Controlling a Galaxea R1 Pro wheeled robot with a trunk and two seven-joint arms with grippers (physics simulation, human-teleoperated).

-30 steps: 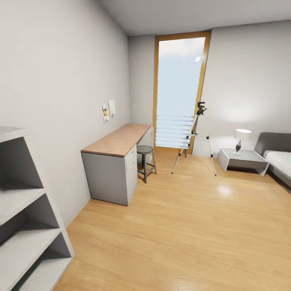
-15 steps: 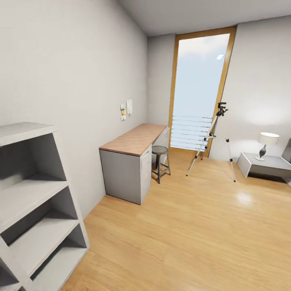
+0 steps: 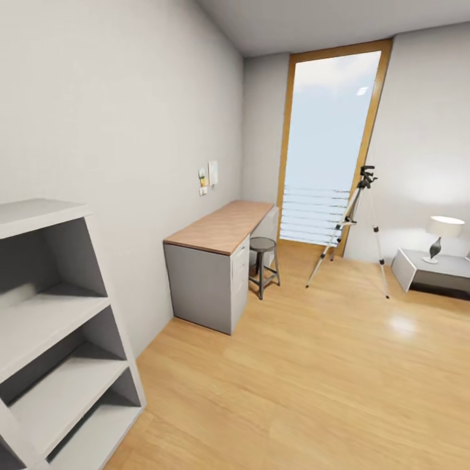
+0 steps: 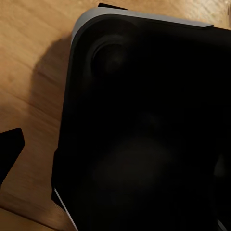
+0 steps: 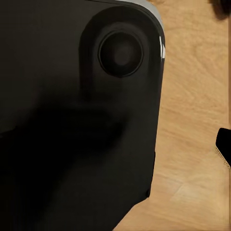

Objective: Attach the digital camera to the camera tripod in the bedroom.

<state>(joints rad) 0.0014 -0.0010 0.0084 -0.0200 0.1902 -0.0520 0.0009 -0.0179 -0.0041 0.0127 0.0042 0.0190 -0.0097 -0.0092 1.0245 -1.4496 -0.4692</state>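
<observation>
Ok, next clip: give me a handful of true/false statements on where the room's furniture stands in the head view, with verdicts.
1. The camera tripod stands on the wood floor in front of the tall window. True.
2. A round stool sits at the window end of the desk. True.
3. The tripod lies folded flat on the desk. False: it stands upright with its legs spread, on the floor apart from the desk.
4. The table lamp rests on a low grey side table. True.
5. The grey shelf unit stands beside the window at the far wall. False: it is in the near foreground, against the same wall as the desk.
6. The desk top is glass. False: it is wood-coloured.
</observation>
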